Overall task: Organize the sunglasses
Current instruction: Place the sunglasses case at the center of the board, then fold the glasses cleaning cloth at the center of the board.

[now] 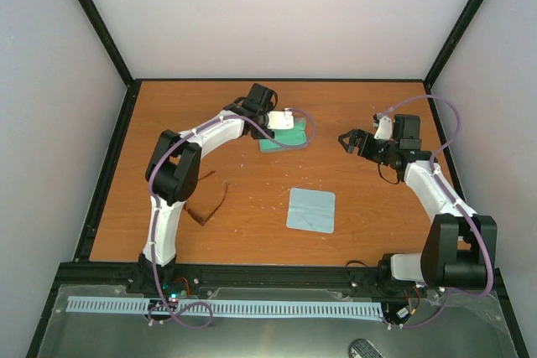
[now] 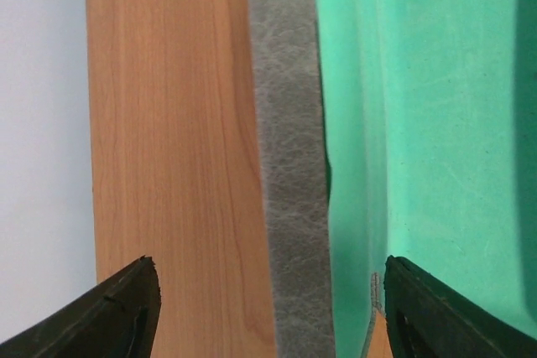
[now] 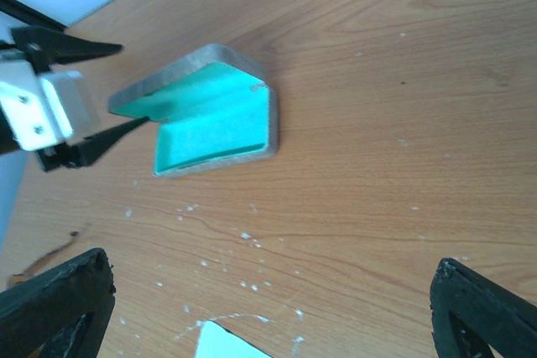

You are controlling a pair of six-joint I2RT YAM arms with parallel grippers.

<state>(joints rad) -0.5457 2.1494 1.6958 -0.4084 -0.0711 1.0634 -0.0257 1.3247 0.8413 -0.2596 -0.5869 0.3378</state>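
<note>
The sunglasses (image 1: 209, 204), with a thin reddish-brown frame, lie on the table by the left arm's lower link, away from both grippers. The grey case (image 1: 278, 134) with green lining lies open at the back centre; it also shows in the right wrist view (image 3: 214, 115). My left gripper (image 1: 282, 120) is open, its jaws either side of the case's grey raised lid edge (image 2: 289, 165), with the green lining (image 2: 428, 123) to the right. My right gripper (image 1: 352, 142) is open and empty, hovering right of the case.
A light blue square cloth (image 1: 311, 210) lies flat at centre front; its corner shows in the right wrist view (image 3: 222, 345). White specks dot the wood. Black frame rails edge the table (image 1: 286, 90).
</note>
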